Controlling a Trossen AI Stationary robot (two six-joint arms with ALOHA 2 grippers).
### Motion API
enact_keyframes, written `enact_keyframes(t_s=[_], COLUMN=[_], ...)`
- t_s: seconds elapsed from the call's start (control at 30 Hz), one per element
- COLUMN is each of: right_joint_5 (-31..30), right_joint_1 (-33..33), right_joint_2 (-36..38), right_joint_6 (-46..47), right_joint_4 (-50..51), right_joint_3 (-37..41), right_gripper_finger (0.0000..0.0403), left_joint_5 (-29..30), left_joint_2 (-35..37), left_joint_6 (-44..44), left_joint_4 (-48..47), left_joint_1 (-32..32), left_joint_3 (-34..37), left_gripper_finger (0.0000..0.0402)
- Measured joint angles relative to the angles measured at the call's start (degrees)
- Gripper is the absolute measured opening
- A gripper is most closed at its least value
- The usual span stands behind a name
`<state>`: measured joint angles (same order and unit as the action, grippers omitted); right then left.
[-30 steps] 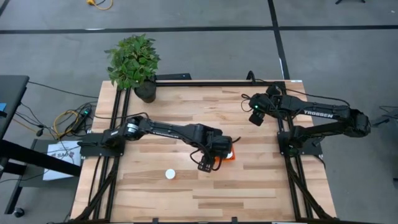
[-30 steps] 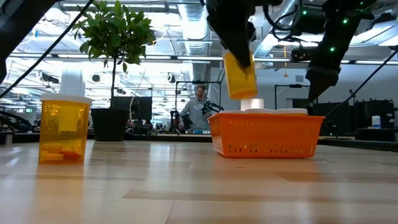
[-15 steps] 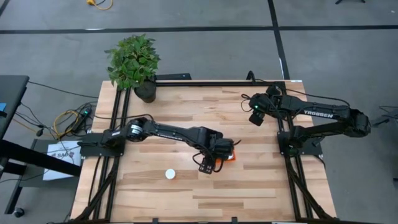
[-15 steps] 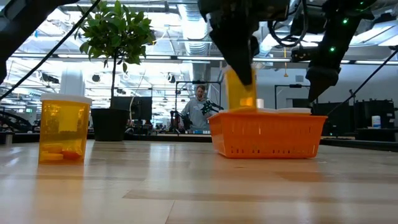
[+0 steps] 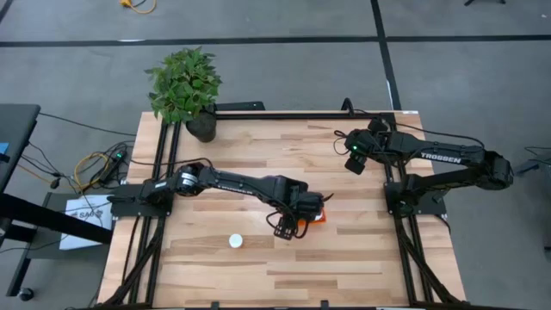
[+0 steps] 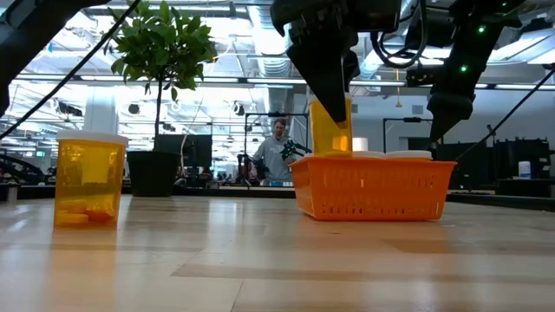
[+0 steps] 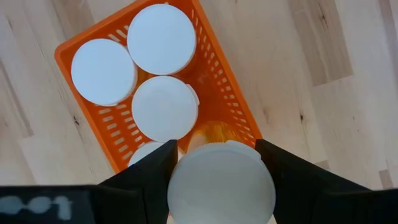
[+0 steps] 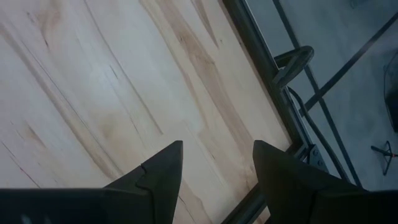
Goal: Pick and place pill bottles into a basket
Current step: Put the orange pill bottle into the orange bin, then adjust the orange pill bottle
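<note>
Orange perforated plastic basket (image 7: 219,106): four white-capped bottles inside.
Left gripper (image 7: 214,165): clamped on white-capped orange pill bottle (image 7: 221,183), above basket.
Right gripper (image 8: 214,165): apart, far right.

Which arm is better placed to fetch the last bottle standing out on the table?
Left, probably. The left gripper holds a bottle over the basket and sits close to the lone bottle. The right gripper, jaws open and empty, waits at the far right edge.

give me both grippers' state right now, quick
Left gripper: shut on a pill bottle, over the orange basket.
Right gripper: open, holding nothing, over bare table near the far right edge.
</note>
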<state>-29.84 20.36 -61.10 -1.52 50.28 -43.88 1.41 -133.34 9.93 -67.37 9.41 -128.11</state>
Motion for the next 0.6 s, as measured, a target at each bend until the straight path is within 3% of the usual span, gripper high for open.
enact_keyframes(t_s=[0.3,0.6], right_joint_5=[0.0,0.0], right_joint_1=[0.0,0.0], right_joint_2=[0.0,0.0], right_joint_6=[0.0,0.0], right_joint_4=[0.0,0.0], right_joint_3=[0.0,0.0], right_gripper_finger=[0.0189,0.0189], left_joint_5=[0.4,0.0], left_joint_2=[0.0,0.1], left_joint_6=[0.0,-0.3], left_joint_4=[0.0,-0.4], left_joint_1=[0.3,0.3], left_joint_3=[0.0,0.0], left_gripper_finger=[0.0204,0.0244])
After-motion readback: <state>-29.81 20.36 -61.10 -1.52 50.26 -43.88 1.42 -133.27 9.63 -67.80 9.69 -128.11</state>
